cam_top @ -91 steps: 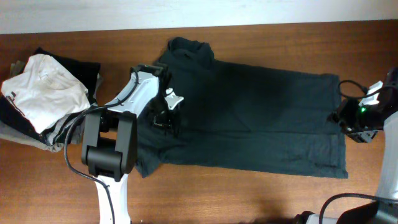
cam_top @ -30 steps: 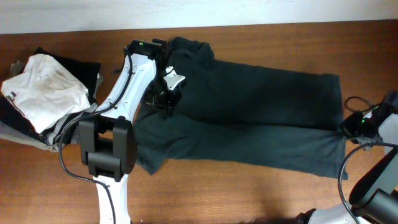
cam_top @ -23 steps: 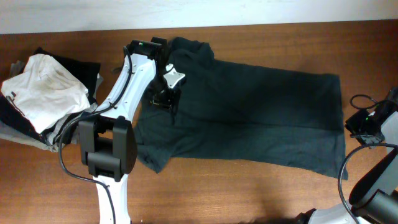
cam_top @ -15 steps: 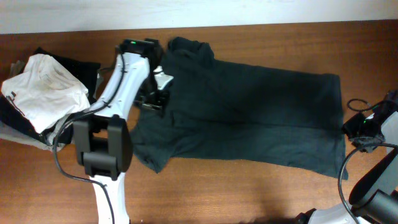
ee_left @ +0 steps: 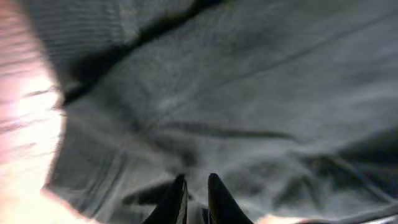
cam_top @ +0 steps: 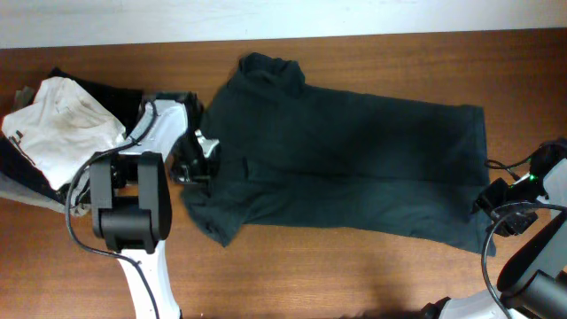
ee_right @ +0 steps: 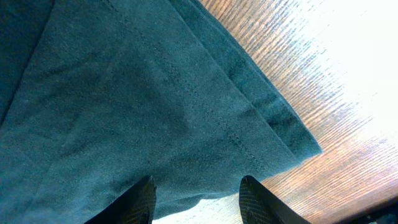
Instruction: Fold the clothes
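Overhead | shirt plain side up | left pincer narrowed, grip unclear | right pincer open

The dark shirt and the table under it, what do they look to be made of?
The dark shirt looks like soft matte knit cloth, possibly cotton; it wrinkles, and the right wrist view shows a stitched hem. The table: reddish-brown wood or wood-look laminate, slightly glossy; streaky grain and bright glare.
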Robot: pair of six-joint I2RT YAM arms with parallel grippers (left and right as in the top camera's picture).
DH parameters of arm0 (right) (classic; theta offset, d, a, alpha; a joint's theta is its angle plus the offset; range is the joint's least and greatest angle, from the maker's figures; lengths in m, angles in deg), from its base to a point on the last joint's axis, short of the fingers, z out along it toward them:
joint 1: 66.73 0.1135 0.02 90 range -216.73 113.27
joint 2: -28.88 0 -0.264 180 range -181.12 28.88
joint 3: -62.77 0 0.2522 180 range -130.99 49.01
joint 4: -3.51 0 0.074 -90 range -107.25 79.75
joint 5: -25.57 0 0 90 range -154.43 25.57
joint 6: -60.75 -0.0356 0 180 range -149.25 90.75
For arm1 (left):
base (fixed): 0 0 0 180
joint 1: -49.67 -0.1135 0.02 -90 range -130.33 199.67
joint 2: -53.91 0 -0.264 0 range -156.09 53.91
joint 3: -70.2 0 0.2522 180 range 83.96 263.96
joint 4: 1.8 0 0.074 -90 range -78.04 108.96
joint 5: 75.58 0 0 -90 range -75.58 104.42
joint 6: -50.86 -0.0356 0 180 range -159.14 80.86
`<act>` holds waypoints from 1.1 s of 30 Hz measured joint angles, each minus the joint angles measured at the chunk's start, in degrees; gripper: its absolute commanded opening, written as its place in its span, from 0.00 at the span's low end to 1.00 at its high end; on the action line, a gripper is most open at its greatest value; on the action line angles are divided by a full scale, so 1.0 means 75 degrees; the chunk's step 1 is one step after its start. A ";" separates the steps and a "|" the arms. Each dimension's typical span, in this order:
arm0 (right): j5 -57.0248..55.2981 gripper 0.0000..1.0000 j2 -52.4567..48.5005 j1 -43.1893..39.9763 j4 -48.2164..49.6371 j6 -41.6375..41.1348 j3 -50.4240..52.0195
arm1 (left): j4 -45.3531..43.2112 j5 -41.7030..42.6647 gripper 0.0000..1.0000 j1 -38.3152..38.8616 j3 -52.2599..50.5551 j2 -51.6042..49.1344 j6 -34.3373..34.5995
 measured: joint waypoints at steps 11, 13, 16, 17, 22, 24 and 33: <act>-0.0114 0.53 0.0006 0.0000 0.0070 0.0064 0.0047 | -0.1157 -0.2317 0.06 -0.0638 -0.0507 0.0309 0.1626; -0.0114 0.53 0.0026 0.0006 0.0157 0.0085 0.0187 | -0.1241 -0.2535 0.11 -0.0764 -0.0481 0.0309 0.1693; -0.0087 0.54 0.0055 0.0006 0.0157 0.0090 0.0592 | -0.1259 -0.2643 0.18 -0.0801 -0.0466 0.0309 0.1769; -0.0050 0.54 0.0061 0.0006 0.0160 0.0093 0.0749 | -0.1259 -0.2667 0.18 -0.0801 -0.0466 0.0309 0.1763; 0.0335 0.30 0.0073 0.0006 0.0664 0.0233 0.1612 | -0.1256 -0.2693 0.21 -0.0801 -0.0452 0.0309 0.1760; 0.0455 0.04 0.0073 0.0015 0.1072 0.0318 0.1874 | -0.1253 -0.2690 0.22 -0.0810 -0.0446 0.0309 0.1760; 0.0093 0.41 0.0315 0.0050 0.3657 -0.0125 0.1985 | -0.1297 -0.2433 0.43 -0.0807 0.0175 0.0283 0.1705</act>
